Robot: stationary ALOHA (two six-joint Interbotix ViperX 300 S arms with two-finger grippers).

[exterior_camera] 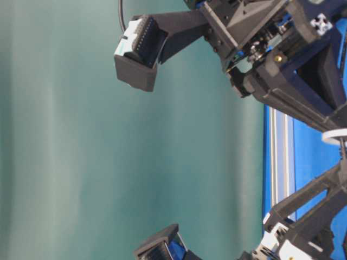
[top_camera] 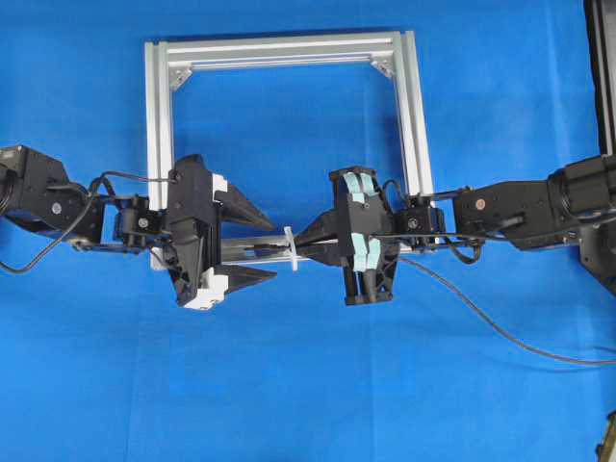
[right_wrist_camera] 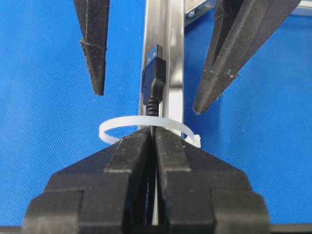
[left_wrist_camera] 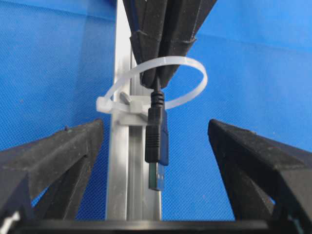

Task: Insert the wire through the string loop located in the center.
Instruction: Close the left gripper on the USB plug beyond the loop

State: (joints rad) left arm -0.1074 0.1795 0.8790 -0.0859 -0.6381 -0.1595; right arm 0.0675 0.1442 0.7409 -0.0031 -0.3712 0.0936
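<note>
The wire's dark plug [left_wrist_camera: 157, 141] with its silvery tip has passed through the white string loop [left_wrist_camera: 201, 73], which stands on the silver frame's front bar [left_wrist_camera: 118, 170]. My right gripper [right_wrist_camera: 152, 132] is shut on the wire just behind the loop [right_wrist_camera: 114, 125], and the plug [right_wrist_camera: 152, 73] sticks out beyond it. My left gripper [left_wrist_camera: 156, 126] is open, with its fingers [left_wrist_camera: 58, 156] apart on either side of the plug and not touching it. From overhead, the loop [top_camera: 290, 248] sits between the left gripper [top_camera: 273, 246] and the right gripper [top_camera: 304, 241].
The square aluminium frame [top_camera: 159, 125] lies on the blue cloth, its front bar under both grippers. The wire's slack [top_camera: 481, 313] trails off to the right across the cloth. A dark stand [top_camera: 602, 77] is at the right edge.
</note>
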